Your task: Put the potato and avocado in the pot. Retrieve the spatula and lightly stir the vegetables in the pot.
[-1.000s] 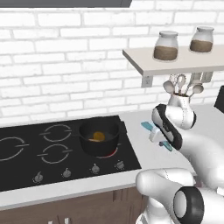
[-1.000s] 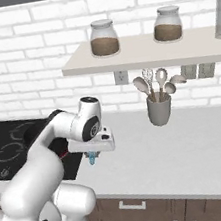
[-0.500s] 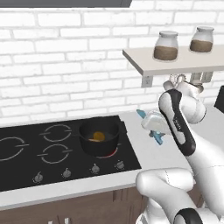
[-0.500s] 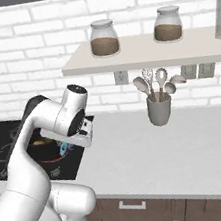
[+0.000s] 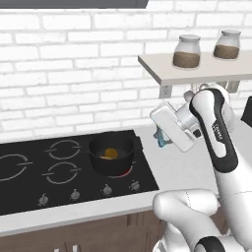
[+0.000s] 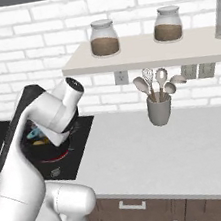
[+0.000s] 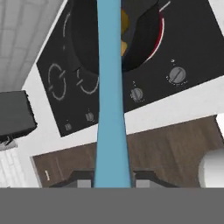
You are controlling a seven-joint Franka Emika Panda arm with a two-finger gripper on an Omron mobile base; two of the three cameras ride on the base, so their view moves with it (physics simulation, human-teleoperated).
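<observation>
**Spatula in hand, stirring not yet begun**

The tool (image 7: pixel 113 183) is closed on the spatula (image 7: pixel 109 87), whose blue handle runs straight out from between the fingers toward the pot (image 5: pixel 111 155). In the left base view the teal blade (image 5: pixel 160 139) hangs below the tool, above the worktop (image 5: pixel 187 162) just beside the hob's (image 5: pixel 29 172) right edge, with the pot off to the side on the near right burner.

By my reading the first half of the task is done: a yellow-orange lump, the potato (image 5: pixel 111 153), lies inside the pot. A second piece, the avocado, I cannot make out in the dark interior. The fetching of the spatula also looks complete. What is left is carrying the blade over the pot's rim, lowering it in and stirring gently.

Behind the tool, against the brick wall, stands a grey utensil holder (image 6: pixel 159 110) with spoons and a whisk. A shelf (image 6: pixel 140 59) above it carries two jars (image 6: pixel 104 37). Neither lies between the tool and the pot. The path across looks open. The pot's rim and side handles are what the blade could catch on the way in.
</observation>
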